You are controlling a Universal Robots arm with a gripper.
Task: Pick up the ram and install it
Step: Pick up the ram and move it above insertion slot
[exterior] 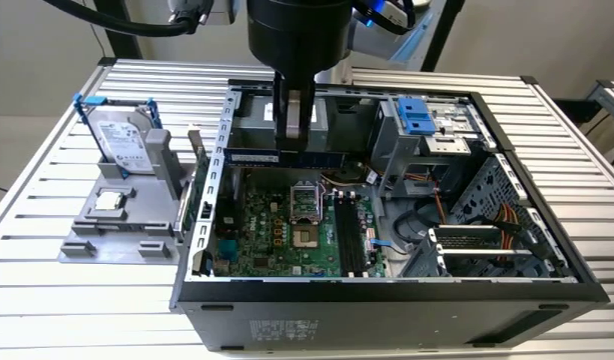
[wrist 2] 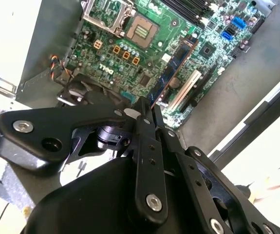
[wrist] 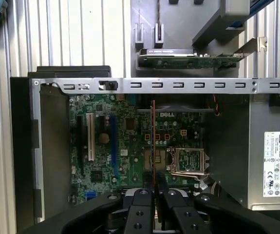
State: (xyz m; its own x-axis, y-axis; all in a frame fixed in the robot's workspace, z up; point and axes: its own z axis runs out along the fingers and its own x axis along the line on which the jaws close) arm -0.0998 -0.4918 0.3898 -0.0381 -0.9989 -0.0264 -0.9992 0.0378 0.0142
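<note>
My gripper (exterior: 292, 145) hangs over the open computer case (exterior: 387, 289) and is shut on the ram (exterior: 277, 157), a long dark blue-green stick held level above the rear part of the motherboard (exterior: 286, 240). In the second wrist view the ram (wrist 2: 175, 69) juts out from between the black fingers (wrist 2: 145, 127) over the green board. In the first wrist view the ram (wrist: 153, 141) shows edge-on as a thin line rising from the gripper (wrist: 153, 194). The black memory slots (exterior: 348, 236) lie lower down, toward the exterior view's right of the processor socket (exterior: 304, 201).
A grey fixture (exterior: 121, 225) on the exterior view's left carries a silver hard drive with blue rails (exterior: 127, 142) and a small square processor chip (exterior: 109, 199). Inside the case are a blue-tabbed drive cage (exterior: 423, 120), cable bundles (exterior: 486, 217) and metal side walls (exterior: 211, 202).
</note>
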